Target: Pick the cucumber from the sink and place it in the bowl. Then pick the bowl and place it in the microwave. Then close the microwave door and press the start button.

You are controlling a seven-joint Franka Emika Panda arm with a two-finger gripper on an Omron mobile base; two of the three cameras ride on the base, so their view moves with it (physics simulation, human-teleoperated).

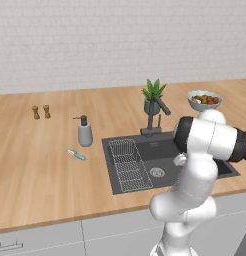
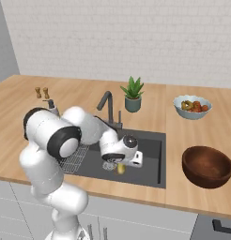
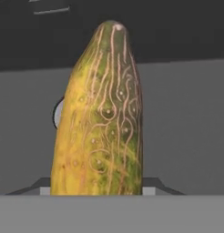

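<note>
tool low in the sink, pinching the cucumber near the drain; its long axis runs across the tool; bowl sits on the surface to the right, next carry goes that way

1. No text, label, brand, number or sign can be read anywhere in these views.
2. The soap dispenser on the counter has a plain grey body with no label.
3. The cucumber has only pale curly lines and small dots on its skin; these are a pattern, not letters.
4. The wall behind is plain white brick, with no writing on it.
</note>
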